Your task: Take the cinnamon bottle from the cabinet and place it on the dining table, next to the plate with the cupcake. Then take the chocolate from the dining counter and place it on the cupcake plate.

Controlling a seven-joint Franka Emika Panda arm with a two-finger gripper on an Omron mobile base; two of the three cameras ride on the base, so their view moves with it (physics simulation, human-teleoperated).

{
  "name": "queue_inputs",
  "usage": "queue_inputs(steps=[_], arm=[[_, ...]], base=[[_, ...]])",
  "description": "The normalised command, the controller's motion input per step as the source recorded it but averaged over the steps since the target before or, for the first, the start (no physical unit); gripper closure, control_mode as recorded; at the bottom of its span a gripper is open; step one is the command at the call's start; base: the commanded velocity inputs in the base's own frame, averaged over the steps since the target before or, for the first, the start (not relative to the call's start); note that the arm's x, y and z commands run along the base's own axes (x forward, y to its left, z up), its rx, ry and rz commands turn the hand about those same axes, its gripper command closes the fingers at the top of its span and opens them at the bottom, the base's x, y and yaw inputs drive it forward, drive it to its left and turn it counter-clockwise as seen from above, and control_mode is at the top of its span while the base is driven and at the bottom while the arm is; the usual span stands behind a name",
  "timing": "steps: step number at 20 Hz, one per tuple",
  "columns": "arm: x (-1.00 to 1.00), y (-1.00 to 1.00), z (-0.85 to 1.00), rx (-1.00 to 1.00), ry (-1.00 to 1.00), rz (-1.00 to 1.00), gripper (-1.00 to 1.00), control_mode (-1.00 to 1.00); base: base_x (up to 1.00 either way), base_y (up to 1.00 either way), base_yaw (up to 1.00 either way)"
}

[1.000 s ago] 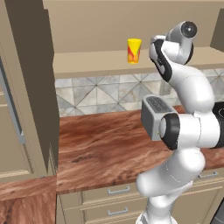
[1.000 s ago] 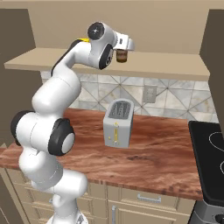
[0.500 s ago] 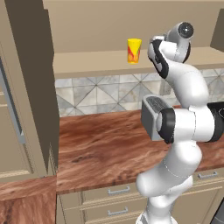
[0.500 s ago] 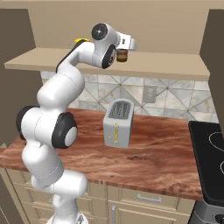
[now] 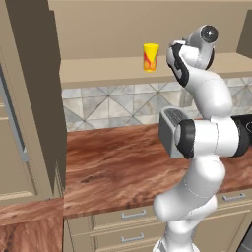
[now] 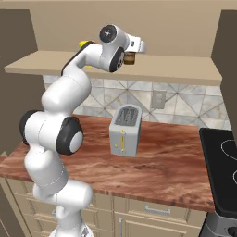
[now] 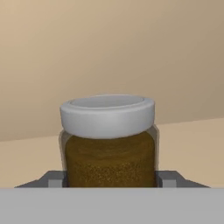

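None of the task looked finished: the jar (image 7: pixel 108 140) stood on the cabinet (image 6: pixel 185 74) shelf at the hand view's 6 o'clock, gripper (image 7: pixel 108 178) fingers flanking it, grip unclear.

Both base views looked forward from behind, sharing the cabinet (image 5: pixel 123 69) shelf; the hand view sat close on the cinnamon bottle (image 7: pixel 108 140).
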Motion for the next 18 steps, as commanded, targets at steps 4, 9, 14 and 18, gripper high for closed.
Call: queue_inputs(steps=[4, 9, 14, 18], arm=[[-0.13, 0.01, 0.0, 0.0, 0.0, 0.0, 1.0, -1.0], [-0.83, 0.2, -0.05, -0.02, -0.04, 0.07, 1.0, -1.0], [-1.0, 0.27, -0.02, -0.03, -0.09, 0.13, 1.0, -1.0], [-1.0, 0.15, 0.0, -0.01, -0.11, 0.19, 1.0, -1.0]], base=[[0.0, 0.0, 0.0], [0.0, 0.0, 0.0], [0.0, 0.0, 0.0], [0.0, 0.0, 0.0]])
